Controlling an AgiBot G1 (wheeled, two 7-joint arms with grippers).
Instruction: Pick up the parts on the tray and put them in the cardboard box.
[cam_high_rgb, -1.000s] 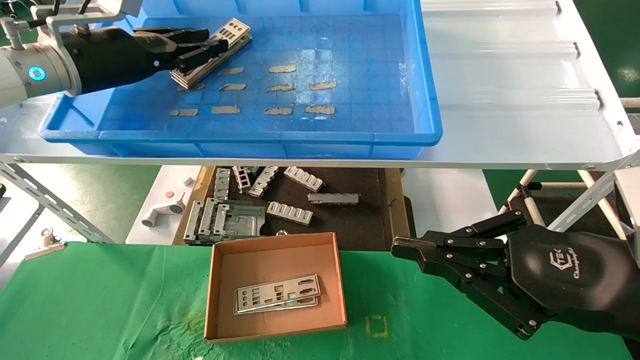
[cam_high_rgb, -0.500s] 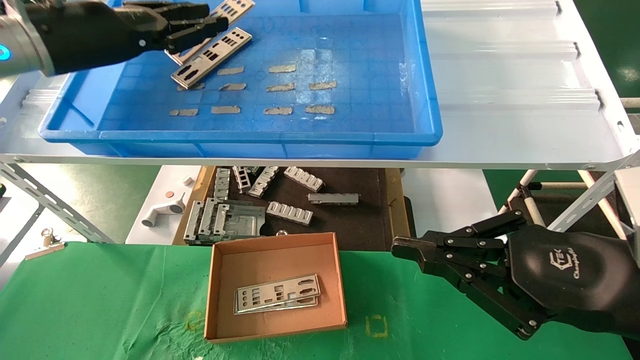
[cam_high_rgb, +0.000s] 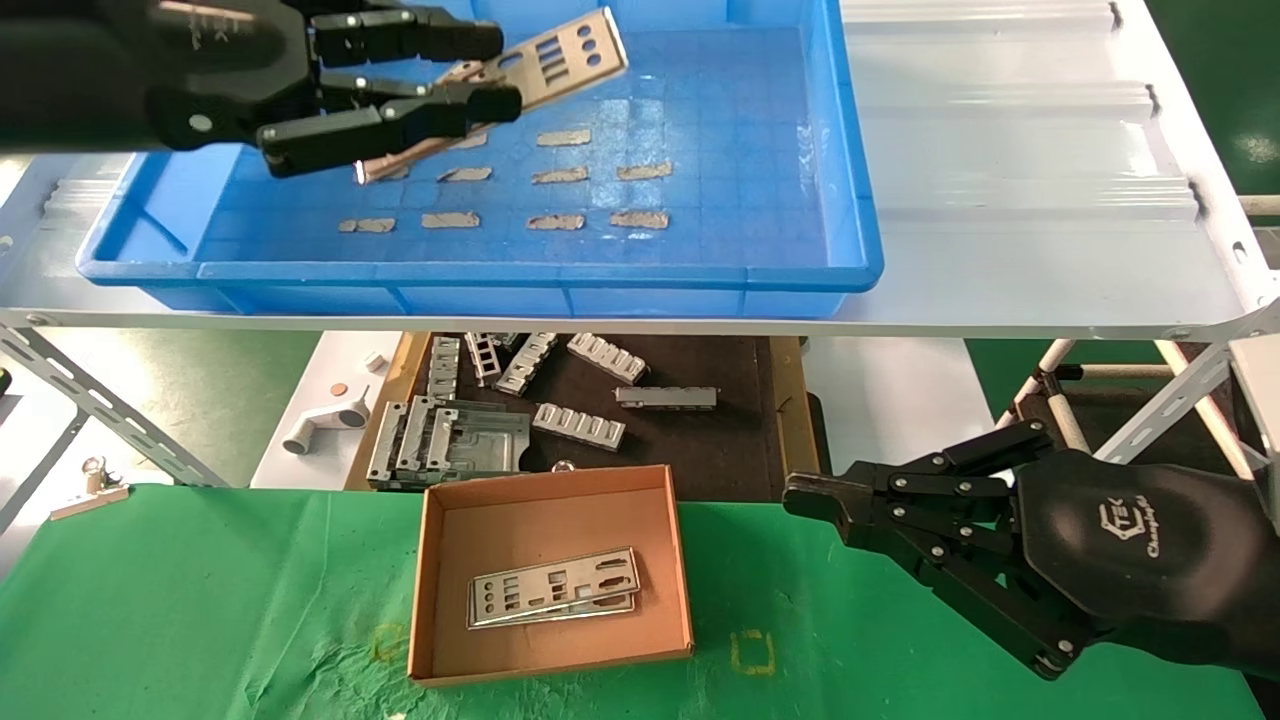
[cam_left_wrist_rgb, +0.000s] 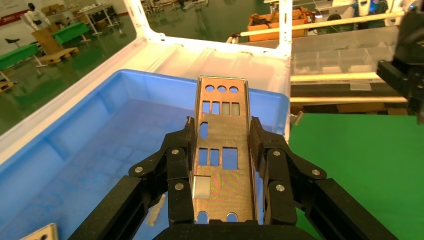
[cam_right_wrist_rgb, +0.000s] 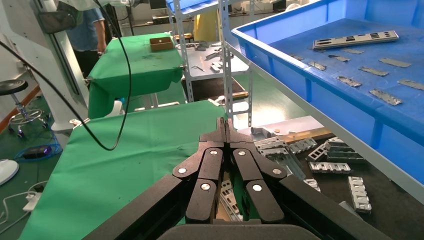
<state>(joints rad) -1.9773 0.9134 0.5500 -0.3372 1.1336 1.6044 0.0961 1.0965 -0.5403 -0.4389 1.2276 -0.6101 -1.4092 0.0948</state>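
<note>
Large shallow bright blue plastic tray (cam_high_rgb: 840, 150) up on the white shelf. Small brown cardboard box (cam_high_rgb: 430, 580) below on green cloth, two plates inside. Left gripper (cam_high_rgb: 495, 70) above the tray, clamped on a thin punched silver metal plate (cam_high_rgb: 560, 58), lifted clear. Right gripper (cam_high_rgb: 800, 497) beside the box, fingers pressed together.

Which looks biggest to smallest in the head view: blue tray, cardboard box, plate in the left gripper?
1. blue tray
2. cardboard box
3. plate, held in the left gripper and raised nearer the camera, so its true size against the box is unsure.
</note>
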